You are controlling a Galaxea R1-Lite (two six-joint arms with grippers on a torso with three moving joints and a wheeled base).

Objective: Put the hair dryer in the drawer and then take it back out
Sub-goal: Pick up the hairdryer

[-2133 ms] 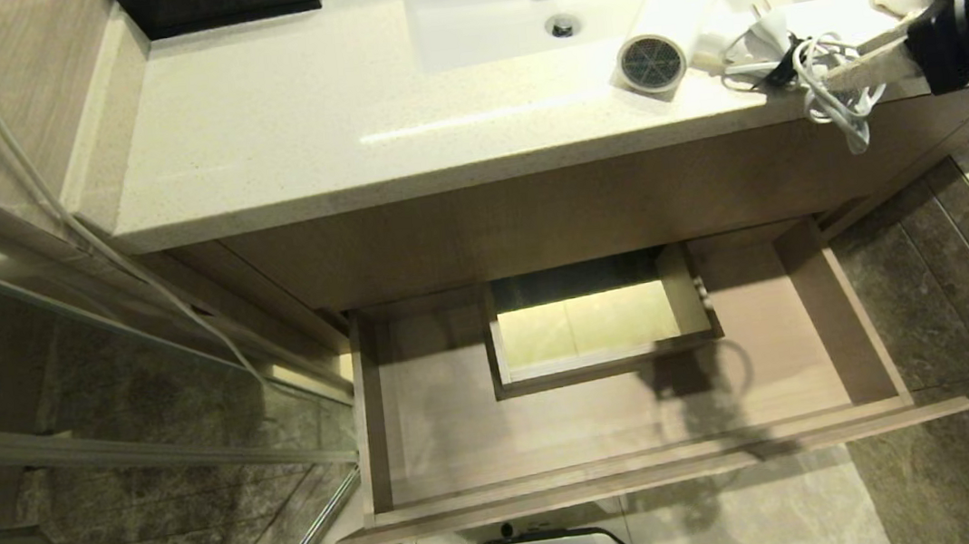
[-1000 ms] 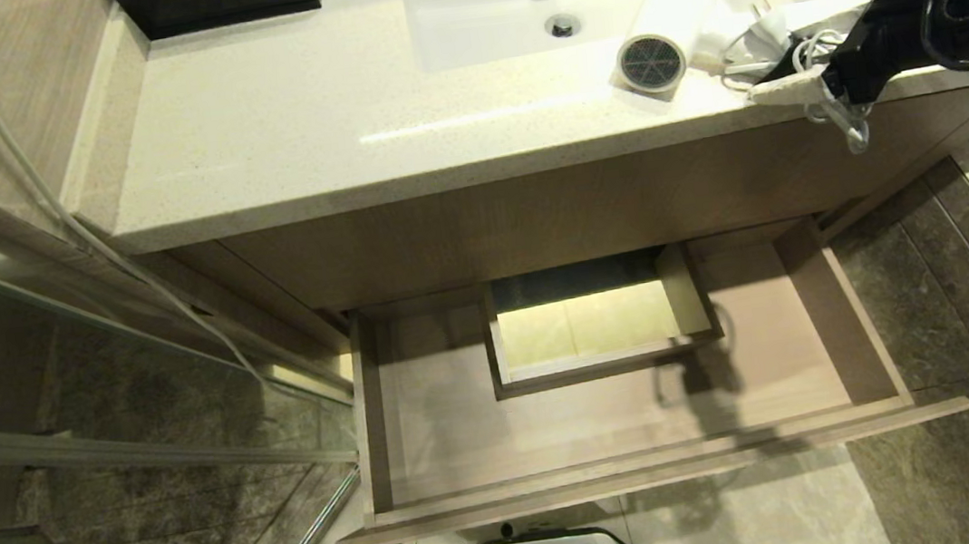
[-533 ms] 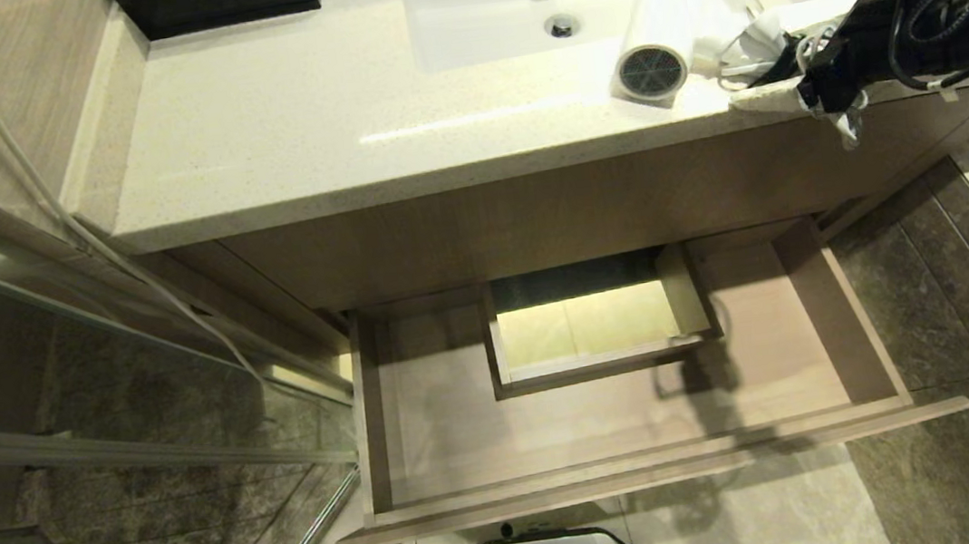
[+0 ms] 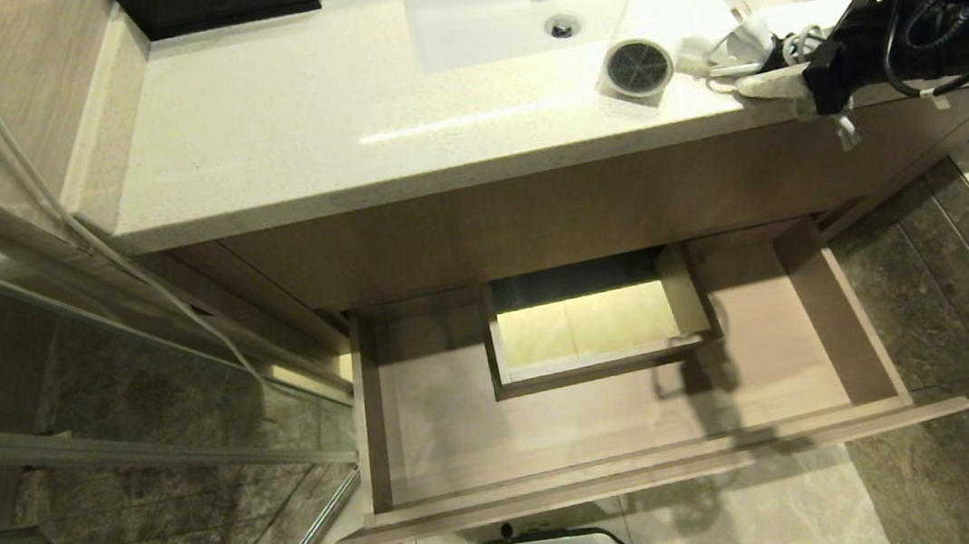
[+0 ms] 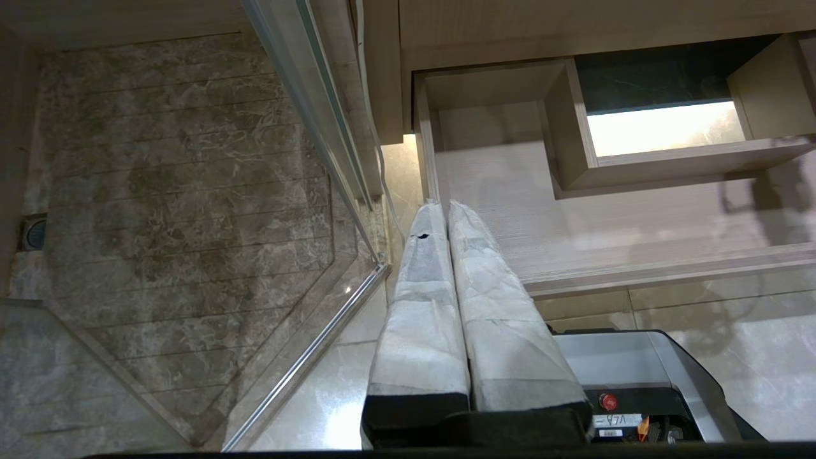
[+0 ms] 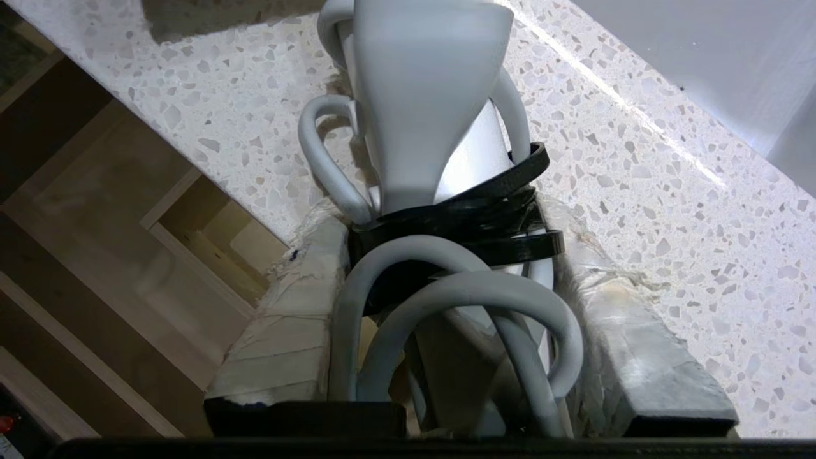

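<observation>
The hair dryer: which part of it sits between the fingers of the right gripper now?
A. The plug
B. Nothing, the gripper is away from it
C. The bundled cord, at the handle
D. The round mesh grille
C: in the right wrist view the right gripper has its fingers on either side of the hair dryer's strapped cord and handle.

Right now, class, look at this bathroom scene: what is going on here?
The robot's right gripper is at the counter's front edge beside the sink, its taped fingers on either side of the white hair dryer's handle and bundled cord. The dryer lies on the counter, grille facing forward. Below, the wood-grain drawer stands pulled open and holds nothing. The left gripper hangs shut beside the drawer.
</observation>
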